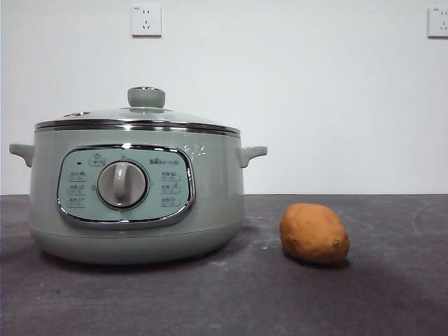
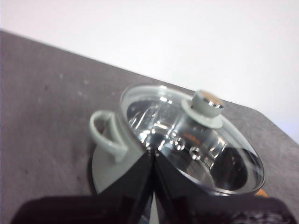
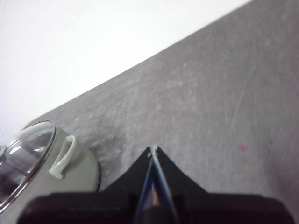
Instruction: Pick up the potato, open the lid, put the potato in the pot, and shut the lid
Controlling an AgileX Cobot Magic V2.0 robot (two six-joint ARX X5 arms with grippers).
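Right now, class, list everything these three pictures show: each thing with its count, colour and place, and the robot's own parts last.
pot: one, sage green, on the table, lid on.
lid: one, glass with chrome rim and green knob, closed on the pot.
potato: one, orange-brown, on the table beside the pot, apart from it.
table: one, dark grey, under everything.
wall sockets: two, white, on the wall behind.
left gripper: one, black, shut, near the pot, empty.
right gripper: one, black, shut, over bare table near a pot handle.
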